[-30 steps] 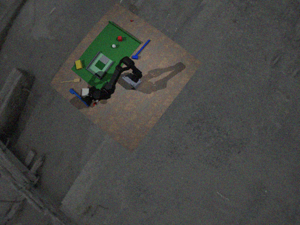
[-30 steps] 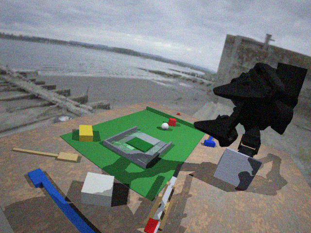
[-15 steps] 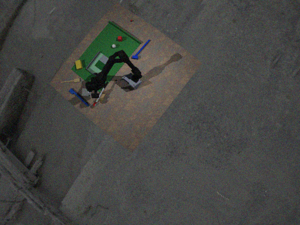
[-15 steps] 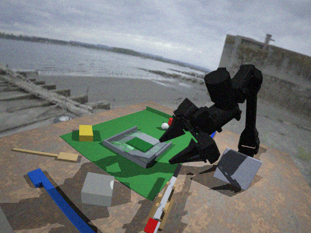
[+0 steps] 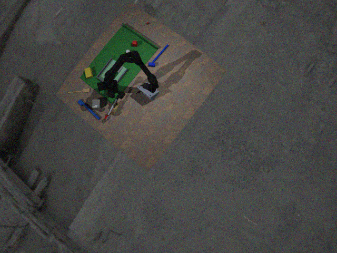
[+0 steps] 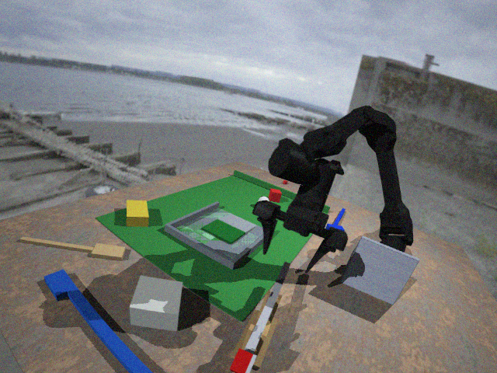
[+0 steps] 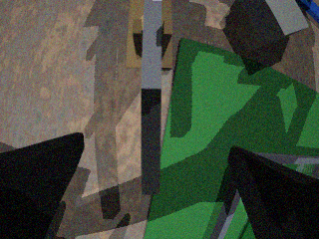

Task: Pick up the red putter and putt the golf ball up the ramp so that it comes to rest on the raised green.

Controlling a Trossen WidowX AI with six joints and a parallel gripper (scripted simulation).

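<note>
Now the claw [image 6: 294, 250] hangs wide apart and empty, fingers pointing down over the dark grip end of the red putter [image 6: 262, 317]. That putter lies on the desk [image 6: 421, 321] at lower centre of the exterior view, red head nearest the bottom edge.

The putter's shaft [image 7: 152, 87] ran lengthwise between the gripper's [image 7: 156, 215] spread dark fingers, along the green mat's [image 7: 226, 133] edge; a grey block [image 7: 266, 16] lay beyond.
</note>
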